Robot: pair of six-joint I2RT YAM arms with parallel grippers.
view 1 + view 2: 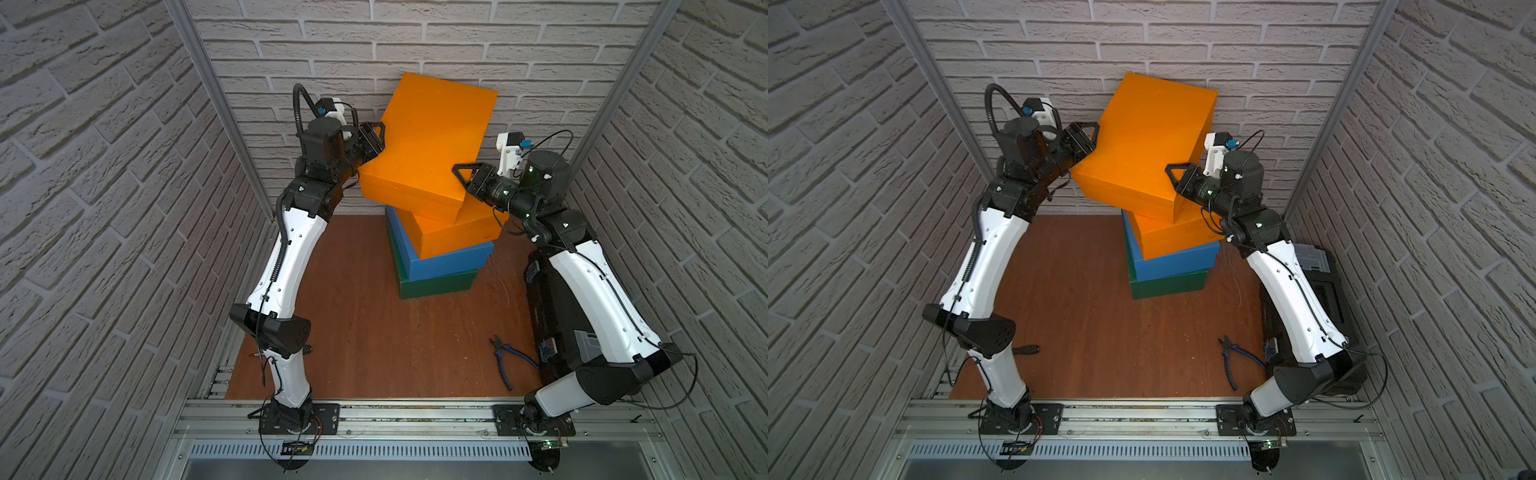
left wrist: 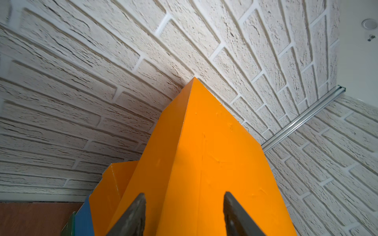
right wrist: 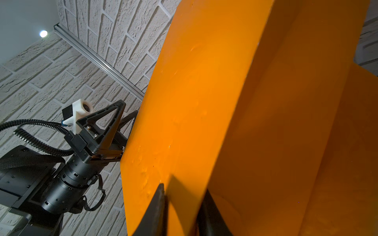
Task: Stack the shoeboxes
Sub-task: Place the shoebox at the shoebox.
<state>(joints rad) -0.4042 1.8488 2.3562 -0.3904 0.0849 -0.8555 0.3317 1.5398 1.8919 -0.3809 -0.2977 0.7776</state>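
Observation:
Four shoeboxes form one pile at the back of the table in both top views. A dark green box (image 1: pixel 436 286) is at the bottom, a blue one (image 1: pixel 449 262) lies on it, and an orange one (image 1: pixel 457 237) sits askew on the blue. The top orange shoebox (image 1: pixel 432 137) (image 1: pixel 1142 141) is tilted and turned against the lower one. My left gripper (image 1: pixel 376 137) (image 2: pixel 184 204) stands open astride its left edge. My right gripper (image 1: pixel 461 174) (image 3: pixel 184 196) is shut on its lid rim at the near right corner, one finger on the lid and one under it.
Blue-handled pliers (image 1: pixel 500 361) lie on the wooden table (image 1: pixel 353 311) near the front right. A black tool case (image 1: pixel 552 307) sits under my right arm. Brick-patterned walls close in the back and both sides. An aluminium rail (image 1: pixel 395 415) runs along the front.

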